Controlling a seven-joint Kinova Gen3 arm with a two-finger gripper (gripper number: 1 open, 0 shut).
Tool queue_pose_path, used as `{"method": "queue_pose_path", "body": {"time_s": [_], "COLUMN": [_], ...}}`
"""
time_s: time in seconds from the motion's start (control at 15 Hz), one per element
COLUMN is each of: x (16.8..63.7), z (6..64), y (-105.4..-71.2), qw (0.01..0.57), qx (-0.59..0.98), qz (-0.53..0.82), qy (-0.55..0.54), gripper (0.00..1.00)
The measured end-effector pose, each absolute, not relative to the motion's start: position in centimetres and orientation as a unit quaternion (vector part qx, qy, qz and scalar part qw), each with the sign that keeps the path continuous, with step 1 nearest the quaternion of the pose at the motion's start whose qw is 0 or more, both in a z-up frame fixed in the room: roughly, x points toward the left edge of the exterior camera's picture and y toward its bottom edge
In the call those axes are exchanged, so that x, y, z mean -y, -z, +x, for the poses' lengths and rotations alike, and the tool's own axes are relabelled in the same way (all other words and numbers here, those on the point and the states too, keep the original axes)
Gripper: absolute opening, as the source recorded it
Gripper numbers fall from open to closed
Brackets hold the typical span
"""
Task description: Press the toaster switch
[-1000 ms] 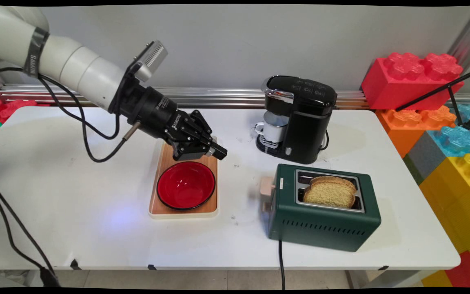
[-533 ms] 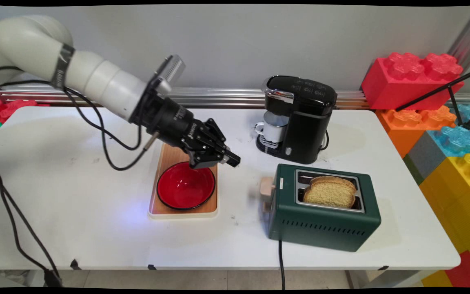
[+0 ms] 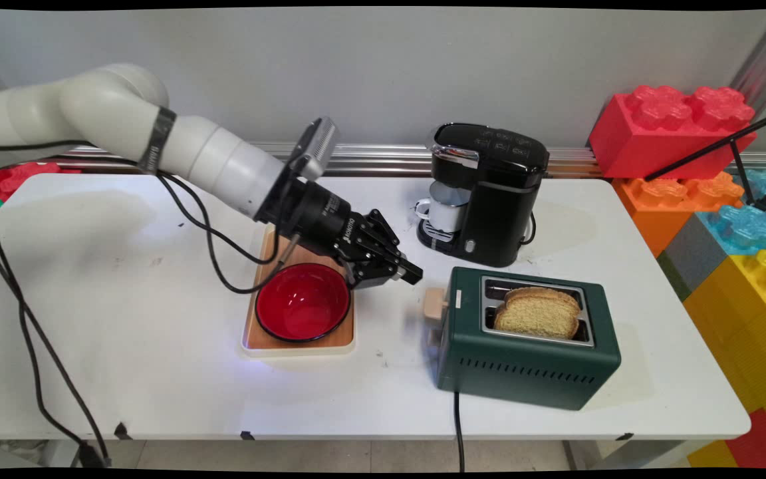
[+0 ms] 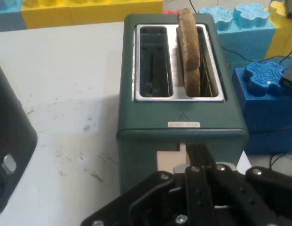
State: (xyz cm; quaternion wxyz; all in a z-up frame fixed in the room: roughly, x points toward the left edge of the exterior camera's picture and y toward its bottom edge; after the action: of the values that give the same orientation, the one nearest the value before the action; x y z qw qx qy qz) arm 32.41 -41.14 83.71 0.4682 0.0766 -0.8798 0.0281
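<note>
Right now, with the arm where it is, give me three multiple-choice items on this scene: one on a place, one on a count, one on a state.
1. Where does the red bowl sit?
A. on the wooden tray
B. on the floor
C. on the red block

2. How many slots of the green toaster hold bread?
A. none
B. one
C. both

3. How does the bread stand?
A. sunk out of sight
B. lying flat beside the cord
C. sticking up out of its slot

Key: A, the bowl rests on the tray; B, the hand view shows the other slot empty; C, its crust rises above the toaster's top.
</note>
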Motion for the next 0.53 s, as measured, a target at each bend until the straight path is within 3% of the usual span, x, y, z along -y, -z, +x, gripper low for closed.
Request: {"method": "queue_pose_path", "body": {"time_s": [0.53], "x": [41.9], "z": [30.7], "y": [-81.1], "qw": [0.474], "qx": [0.877], "qz": [0.081], "qy": [-0.018], "gripper": [0.00]}}
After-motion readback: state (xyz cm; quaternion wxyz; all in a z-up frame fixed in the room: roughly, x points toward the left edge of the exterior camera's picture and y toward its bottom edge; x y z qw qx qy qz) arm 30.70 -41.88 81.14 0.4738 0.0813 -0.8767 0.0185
